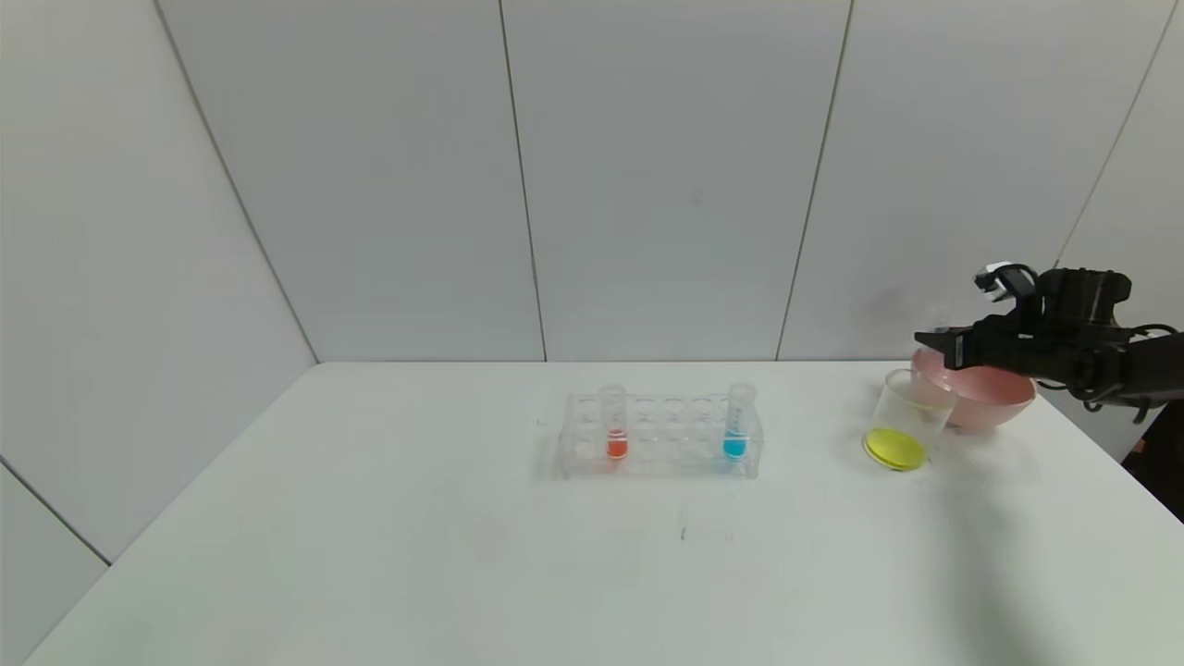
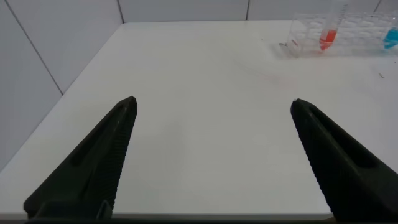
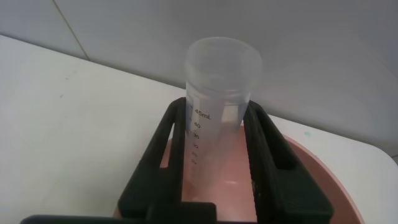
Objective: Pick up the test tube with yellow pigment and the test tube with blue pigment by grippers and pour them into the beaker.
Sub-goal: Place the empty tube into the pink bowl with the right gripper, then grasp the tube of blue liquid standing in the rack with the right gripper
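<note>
hovering low over the left part of the white bench (image 1: 370, 555), my left gripper (image 2: 211, 162) has its jaws spread wide apart with nothing between them; it shows only in its own wrist view, where the bare benchtop lies beneath it and the rack sits well off ahead.

moving rightward, the clear rack (image 1: 661, 435) stands near the middle of the bench. in its left end a tube with red-orange liquid (image 1: 615, 424) stands upright, and toward its right end the test tube with blue pigment (image 1: 736, 424) stands upright too, cyan liquid at its bottom. both are untouched by any gripper.

further right, apart from the rack, the beaker (image 1: 908, 421) sits on the bench with a yellow layer across its bottom. just behind and beside it is the pink bowl (image 1: 976, 393); i cannot tell whether the two touch.

at the far right, my right gripper (image 1: 934, 339) reaches in from the bench edge, raised above the bowl. its jaws are opening around the test tube with yellow pigment (image 3: 221, 93), one finger (image 3: 168, 155) on each side of the clear graduated wall. in the wrist view the tube looks clear and drained, its open mouth pointing up, with the pink of the bowl showing behind it. in the head view the tube is too faint to make out.
</note>
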{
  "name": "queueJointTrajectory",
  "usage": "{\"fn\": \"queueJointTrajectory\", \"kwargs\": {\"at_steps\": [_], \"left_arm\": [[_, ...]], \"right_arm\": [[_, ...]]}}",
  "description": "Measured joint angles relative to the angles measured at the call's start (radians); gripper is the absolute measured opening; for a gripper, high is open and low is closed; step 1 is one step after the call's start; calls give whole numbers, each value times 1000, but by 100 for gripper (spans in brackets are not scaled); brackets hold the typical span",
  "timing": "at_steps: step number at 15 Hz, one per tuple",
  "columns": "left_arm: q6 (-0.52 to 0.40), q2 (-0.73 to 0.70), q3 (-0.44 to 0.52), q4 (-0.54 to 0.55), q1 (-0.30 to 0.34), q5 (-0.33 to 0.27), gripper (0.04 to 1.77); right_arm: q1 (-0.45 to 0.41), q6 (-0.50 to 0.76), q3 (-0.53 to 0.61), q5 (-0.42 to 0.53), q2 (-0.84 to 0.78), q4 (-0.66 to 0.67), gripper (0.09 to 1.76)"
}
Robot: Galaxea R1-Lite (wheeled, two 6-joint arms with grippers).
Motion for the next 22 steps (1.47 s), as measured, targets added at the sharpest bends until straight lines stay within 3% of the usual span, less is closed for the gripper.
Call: {"fn": "queueJointTrajectory", "kwargs": {"at_steps": [3,7,13,17,22], "left_arm": [[0,0,0,0,0,0,176],[0,0,0,0,0,0,176],[0,0,0,0,0,0,176],[0,0,0,0,0,0,176],[0,0,0,0,0,0,176]], "right_arm": [[1,-1,9,-1,-13,-6,103],[1,-1,82,-2,-80,-11,131],[77,81,390,-35,-341,-66,152],[206,201,649,-227,-496,-280,160],[418,241,958,-519,-628,-503,165]]}}
